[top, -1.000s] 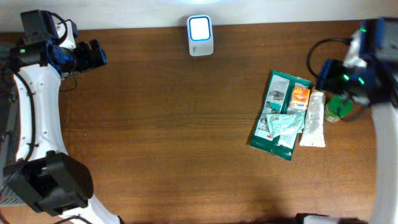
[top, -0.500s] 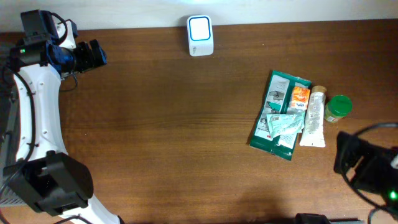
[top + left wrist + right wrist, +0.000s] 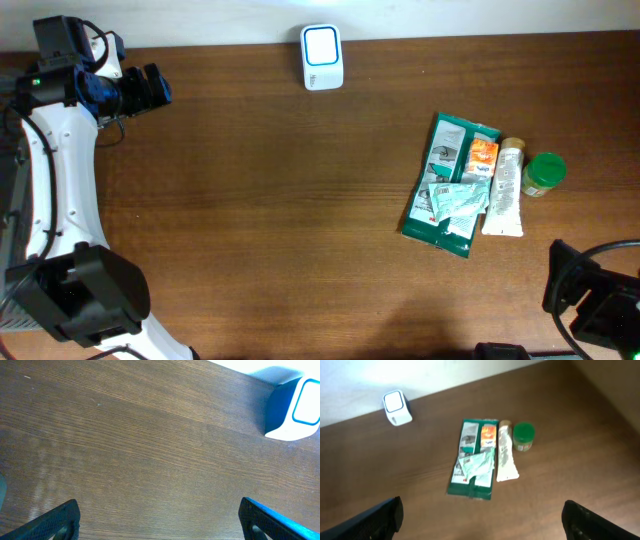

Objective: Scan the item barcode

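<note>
Overhead: left gripper [image 3: 150, 88] wide open and empty, at the far left corner of the tabletop [image 3: 250, 220]. Scanner [image 3: 322, 57] at the far edge. Green pouch [image 3: 440, 190], orange packet [image 3: 482, 157], tube [image 3: 505, 190] and jar [image 3: 545, 173] cluster near the right edge.

Left wrist: jaws spread over bare wood.

Right wrist: right gripper [image 3: 482, 517] fully open, empty, well short of the cluster.

Hazard: the items overlap, so a grasp may lift two or hide the barcode.

Goods grouped on a wooden table [image 3: 395, 470]
A white scanner [image 3: 396, 407] stands near the far edge; a green packet [image 3: 469, 440] lies flat, an orange sachet [image 3: 487, 433] and a pale sachet [image 3: 477, 464] on it; a tube [image 3: 505, 455] lies alongside; a green-lidded jar [image 3: 523, 436] sits just beside the tube; the right gripper [image 3: 481, 521] gapes wide.
</note>
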Available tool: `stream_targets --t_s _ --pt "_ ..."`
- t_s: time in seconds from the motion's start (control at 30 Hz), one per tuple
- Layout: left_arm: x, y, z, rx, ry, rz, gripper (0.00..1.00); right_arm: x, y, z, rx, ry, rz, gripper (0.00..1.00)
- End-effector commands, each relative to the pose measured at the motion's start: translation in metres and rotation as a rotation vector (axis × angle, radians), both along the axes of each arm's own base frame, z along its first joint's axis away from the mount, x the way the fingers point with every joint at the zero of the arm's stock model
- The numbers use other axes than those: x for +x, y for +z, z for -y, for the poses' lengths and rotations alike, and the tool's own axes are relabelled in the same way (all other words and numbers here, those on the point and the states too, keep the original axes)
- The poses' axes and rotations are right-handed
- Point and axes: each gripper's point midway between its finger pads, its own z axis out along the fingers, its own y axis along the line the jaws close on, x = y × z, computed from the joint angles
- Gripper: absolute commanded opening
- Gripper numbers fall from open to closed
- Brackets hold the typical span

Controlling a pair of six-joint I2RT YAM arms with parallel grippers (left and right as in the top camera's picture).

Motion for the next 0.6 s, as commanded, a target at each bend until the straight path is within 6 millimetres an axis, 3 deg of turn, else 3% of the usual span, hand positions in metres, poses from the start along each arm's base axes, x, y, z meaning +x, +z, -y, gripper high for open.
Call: stream_targets --t_s 0.0,0.17,0.4,0.57 --pt "0.001 -0.004 0.0 -0.008 0.004 -0.009 0.99 -0.003 0.003 0.007 -0.057 -0.022 0.068 0.98" --pt "0.001 -0.004 0.0 -0.008 0.004 -0.009 0.99 0.019 -0.013 0.01 -0.121 -0.003 0.206 0.98" --pt "0.001 -0.004 0.0 -0.008 0.004 -0.009 0.99 0.067 -0.068 -0.002 -0.114 0.092 0.44 0.98" --pt "0.001 -0.004 0.0 -0.008 0.004 -0.009 0.99 0.09 -0.093 -0.009 -0.123 0.145 0.581 0.98"
